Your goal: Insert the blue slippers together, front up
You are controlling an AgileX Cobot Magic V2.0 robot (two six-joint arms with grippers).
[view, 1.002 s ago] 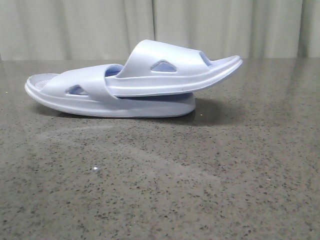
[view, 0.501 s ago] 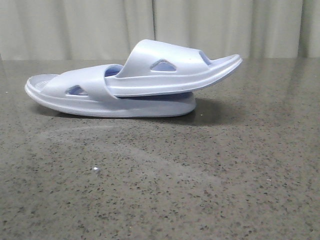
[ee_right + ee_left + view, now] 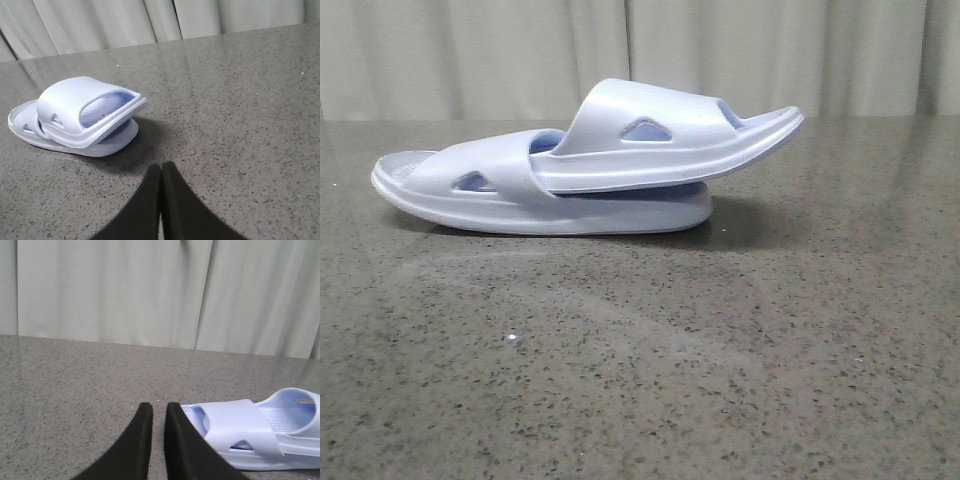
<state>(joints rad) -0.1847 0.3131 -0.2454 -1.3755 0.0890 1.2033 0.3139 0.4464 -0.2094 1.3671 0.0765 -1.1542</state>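
Observation:
The two blue slippers lie nested on the table in the front view. The lower slipper point(image 3: 480, 185) lies flat. The upper slipper point(image 3: 650, 130) is pushed under its strap and its free end sticks out to the right, tilted up. Neither gripper shows in the front view. My left gripper point(image 3: 158, 407) is empty, its fingers nearly together with a thin gap, just beside the pair point(image 3: 240, 432). My right gripper point(image 3: 161, 166) is shut and empty, a short way from the pair point(image 3: 75, 102).
The table is dark speckled stone point(image 3: 720, 380). A pale curtain point(image 3: 470, 50) hangs along the table's far edge. A small white speck point(image 3: 511, 340) lies on the table in front of the slippers.

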